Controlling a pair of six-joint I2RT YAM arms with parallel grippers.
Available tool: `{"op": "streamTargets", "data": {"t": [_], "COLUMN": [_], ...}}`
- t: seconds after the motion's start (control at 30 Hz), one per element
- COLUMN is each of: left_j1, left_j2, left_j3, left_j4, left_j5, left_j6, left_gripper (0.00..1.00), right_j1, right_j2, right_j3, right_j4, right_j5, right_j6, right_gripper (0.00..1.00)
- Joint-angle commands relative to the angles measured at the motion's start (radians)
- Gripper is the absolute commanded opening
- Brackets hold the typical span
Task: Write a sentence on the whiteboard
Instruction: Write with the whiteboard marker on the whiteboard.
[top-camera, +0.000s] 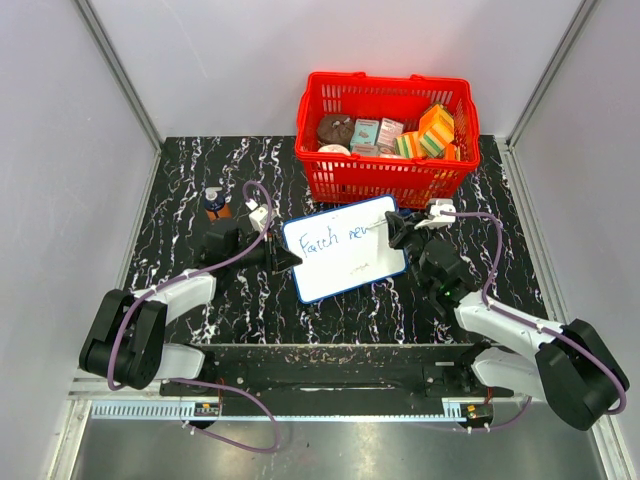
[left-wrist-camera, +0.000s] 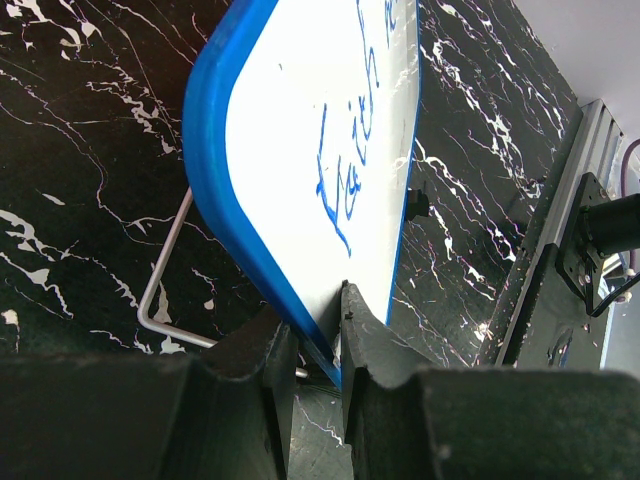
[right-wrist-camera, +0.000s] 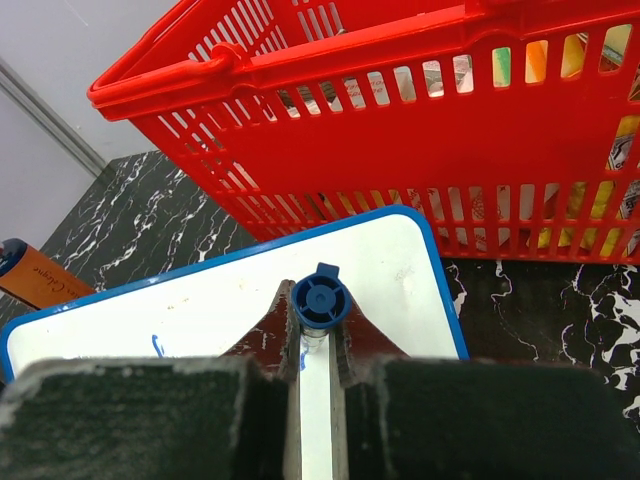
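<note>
The whiteboard (top-camera: 345, 260), white with a thin blue frame, lies tilted at the table's middle, just in front of the red basket. Blue handwriting (top-camera: 335, 240) on it reads "Faith nev". My left gripper (top-camera: 288, 260) is shut on the board's left edge; the left wrist view shows the fingers (left-wrist-camera: 368, 330) pinching the blue frame (left-wrist-camera: 215, 190), with the writing (left-wrist-camera: 350, 170) beyond. My right gripper (top-camera: 392, 232) is shut on a blue-capped marker (right-wrist-camera: 320, 300), held over the board's right part (right-wrist-camera: 400, 270), reaching left toward the writing.
A red basket (top-camera: 388, 180) with boxes and packets stands right behind the board; its wall (right-wrist-camera: 420, 150) is close to my right gripper. An orange and blue bottle (top-camera: 214, 204) stands at the left, also in the right wrist view (right-wrist-camera: 35, 278). A wire stand (left-wrist-camera: 165, 280) props the board.
</note>
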Motion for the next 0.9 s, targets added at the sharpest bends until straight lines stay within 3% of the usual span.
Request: {"op": "streamTargets", "data": {"t": [0.0,0.87], "left_j1": [0.005,0.005], "left_j2": [-0.005,-0.005], "left_j3": [0.010,0.011], "left_j4": [0.001,0.001], "left_j5": [-0.108,-0.108], "left_j6": [0.144,0.143], "left_gripper": [0.00,0.00], "right_j1": [-0.015,-0.020], "right_j2": [0.000,-0.107], "right_j3": [0.038,-0.003], "right_j4": [0.016,-0.012], "right_j5": [0.037,0.003], "right_j6": [-0.019,-0.014], "right_gripper": [0.00,0.00]}}
